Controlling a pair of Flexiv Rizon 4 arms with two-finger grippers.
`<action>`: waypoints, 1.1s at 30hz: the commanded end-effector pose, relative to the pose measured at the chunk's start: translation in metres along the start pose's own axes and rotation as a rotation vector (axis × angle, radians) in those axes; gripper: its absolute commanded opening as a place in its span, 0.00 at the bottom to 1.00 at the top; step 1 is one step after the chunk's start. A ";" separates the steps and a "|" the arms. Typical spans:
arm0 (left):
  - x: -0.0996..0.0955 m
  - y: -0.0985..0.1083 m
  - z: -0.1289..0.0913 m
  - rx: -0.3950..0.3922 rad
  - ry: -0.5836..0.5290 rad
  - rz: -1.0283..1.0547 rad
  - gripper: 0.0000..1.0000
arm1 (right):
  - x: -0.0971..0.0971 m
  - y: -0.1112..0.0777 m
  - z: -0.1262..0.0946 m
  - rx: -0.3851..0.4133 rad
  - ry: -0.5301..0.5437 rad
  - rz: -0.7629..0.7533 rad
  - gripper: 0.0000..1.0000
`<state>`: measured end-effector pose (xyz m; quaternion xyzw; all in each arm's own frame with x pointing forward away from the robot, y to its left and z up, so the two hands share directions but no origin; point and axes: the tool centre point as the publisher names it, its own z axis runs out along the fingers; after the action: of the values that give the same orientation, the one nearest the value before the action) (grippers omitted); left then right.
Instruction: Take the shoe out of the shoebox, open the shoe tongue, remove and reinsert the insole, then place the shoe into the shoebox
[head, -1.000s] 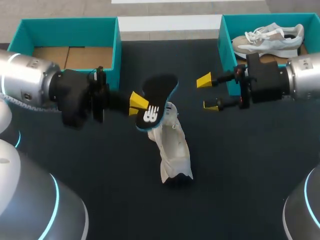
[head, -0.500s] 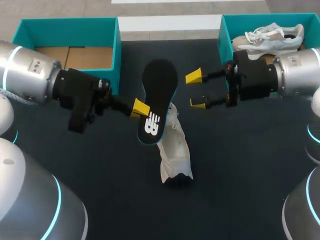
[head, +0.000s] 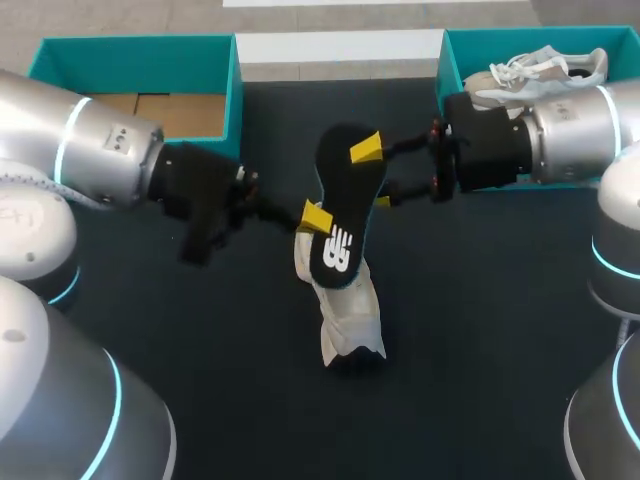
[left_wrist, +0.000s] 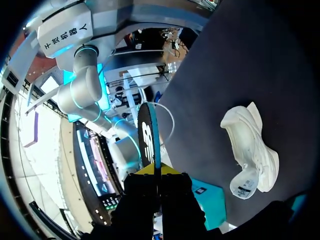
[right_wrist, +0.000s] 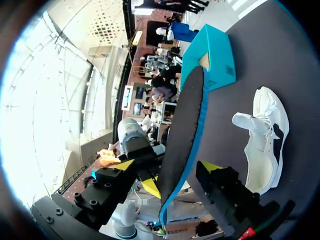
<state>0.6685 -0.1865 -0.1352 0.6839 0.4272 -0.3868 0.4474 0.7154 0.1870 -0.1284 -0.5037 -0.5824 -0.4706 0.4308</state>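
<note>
Dark tabletop (head: 500, 360) spreads under both arms, with a teal box at each far corner. The left shoebox (head: 60, 55) shows only its cardboard floor, and the right shoebox (head: 446, 70) holds a second sneaker (head: 540, 70). Near the middle of the table the white sneaker (head: 350, 310) stands on its sole, with neither gripper touching it. The black, teal-edged insole (head: 345, 185) hangs in the air above it, apart from the shoe.

The left gripper (head: 316, 217) is pinched on the insole's lower edge. The right gripper (head: 374, 175) stands wide, its yellow tips on either side of the upper end without both touching it — so a single small pinch carries the whole insole.

The main risk, as I judge it, is a handover. If the left fingers let go before the right ones have truly closed, the insole drops. It is also thin and likely floppy, so a grip near one end could let it bend or twist out of line. Nothing steadies the sneaker either — pushing the insole back in may simply slide it across the table.
</note>
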 end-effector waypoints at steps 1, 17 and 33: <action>0.006 0.007 0.015 -0.050 -0.006 0.024 0.00 | -0.003 0.003 0.008 -0.015 0.003 0.012 0.49; 0.016 -0.004 0.016 -0.076 -0.029 -0.030 0.00 | -0.011 0.012 0.007 -0.080 0.030 0.021 0.35; 0.013 -0.011 0.003 -0.075 -0.035 -0.076 1.00 | -0.020 0.014 0.000 -0.096 0.011 0.033 0.00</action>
<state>0.6658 -0.1940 -0.1543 0.6428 0.4580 -0.4010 0.4650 0.7314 0.1851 -0.1435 -0.5300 -0.5484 -0.4944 0.4171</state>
